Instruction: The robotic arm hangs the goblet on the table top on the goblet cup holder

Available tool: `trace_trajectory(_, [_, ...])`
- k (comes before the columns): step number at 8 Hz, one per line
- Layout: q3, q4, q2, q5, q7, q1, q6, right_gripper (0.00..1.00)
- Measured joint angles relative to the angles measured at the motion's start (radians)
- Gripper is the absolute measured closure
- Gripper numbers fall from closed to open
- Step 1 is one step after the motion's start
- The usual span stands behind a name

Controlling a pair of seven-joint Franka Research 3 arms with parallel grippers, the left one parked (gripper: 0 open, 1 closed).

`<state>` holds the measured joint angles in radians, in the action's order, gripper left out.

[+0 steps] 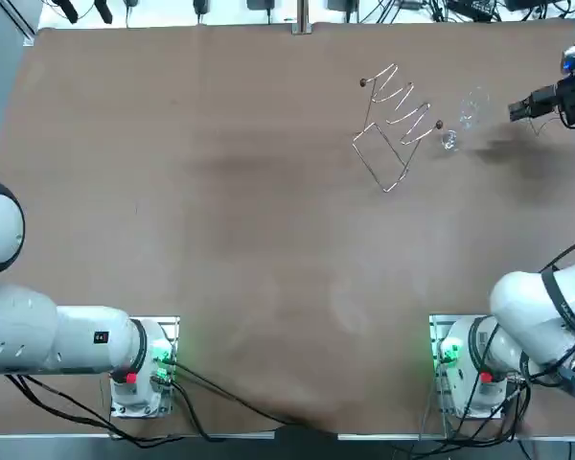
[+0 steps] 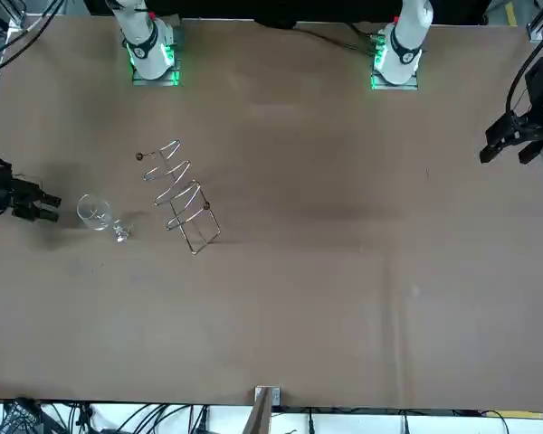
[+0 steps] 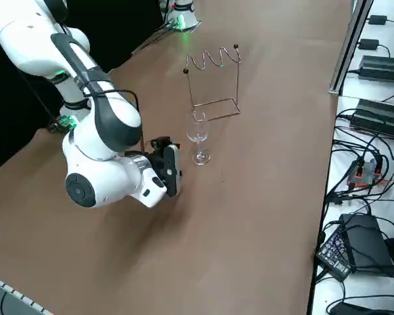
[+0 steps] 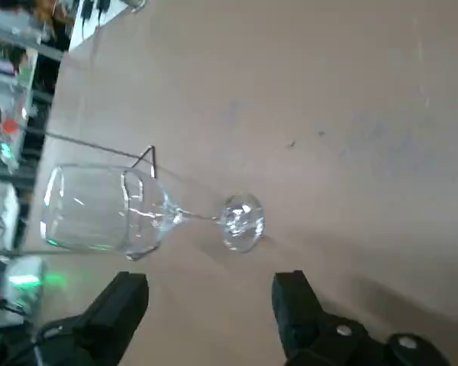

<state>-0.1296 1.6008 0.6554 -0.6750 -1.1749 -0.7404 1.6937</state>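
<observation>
Right gripper [image 4: 210,286]: I am holding it low over the table [image 1: 220,211], close to the right edge toward the far right corner. It is turned sideways, with the fingers [image 4: 122,301] pointing at the goblet [image 3: 197,134]. The fingers are standing spread and gripping nothing. The wrist view is showing the goblet just ahead of the tips, not touching them.

Goblet: it is standing upright on its foot on the table top, between my gripper and the goblet holder [image 1: 400,107]. Its bowl is showing as clear glass and nothing more.

Goblet holder: a wire frame with a zigzag top rail. It is standing on the table just beside the goblet, on the side away from my gripper. Whether the two are touching, I cannot tell. The goblet is not yet hanging on it.
</observation>
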Motion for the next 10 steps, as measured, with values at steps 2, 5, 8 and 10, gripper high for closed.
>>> trace_trajectory(2, [-0.004,0.0,0.01,0.0,-0.154,0.006,0.033,0.0])
trace_trajectory(5, [-0.015,0.001,0.025,-0.001,-0.315,0.019,0.056,0.0])
trace_trajectory(8, [-0.013,0.006,0.034,-0.021,-0.154,0.008,-0.018,0.0])
trace_trajectory(10, [-0.011,0.005,0.027,-0.022,0.107,-0.008,-0.074,0.0])
